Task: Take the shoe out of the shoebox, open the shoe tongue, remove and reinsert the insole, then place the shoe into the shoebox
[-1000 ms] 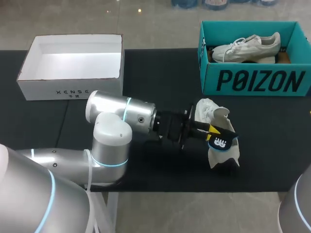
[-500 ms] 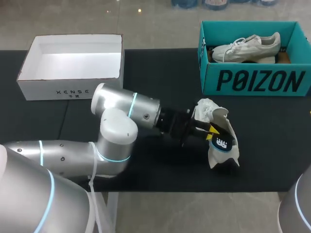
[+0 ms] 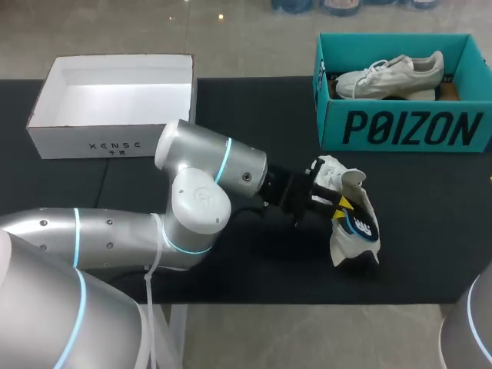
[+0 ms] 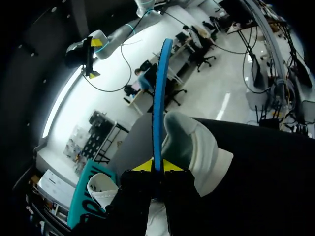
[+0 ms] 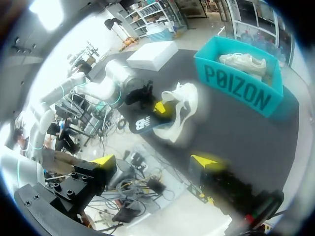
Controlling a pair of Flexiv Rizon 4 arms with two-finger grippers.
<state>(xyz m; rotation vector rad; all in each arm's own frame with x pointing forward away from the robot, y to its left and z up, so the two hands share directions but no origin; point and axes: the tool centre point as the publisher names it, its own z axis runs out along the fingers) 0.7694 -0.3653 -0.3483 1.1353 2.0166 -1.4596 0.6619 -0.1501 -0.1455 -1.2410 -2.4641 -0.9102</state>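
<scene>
Insole step: the left gripper is clamped on the dark flat insole, over the white fabric shoe at the near right of the black desk. Next, probably, aim the insole into the shoe's opening.

Matt white shoe, glossy silver left arm

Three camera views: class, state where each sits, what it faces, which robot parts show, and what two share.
Head view: above and behind, looking down on the table; left arm shows.
Left wrist view: along the left gripper, clamping the insole; shoe beyond.
Right wrist view: beside the table, facing back; right gripper open.
All share: shoe, teal shoebox.
</scene>
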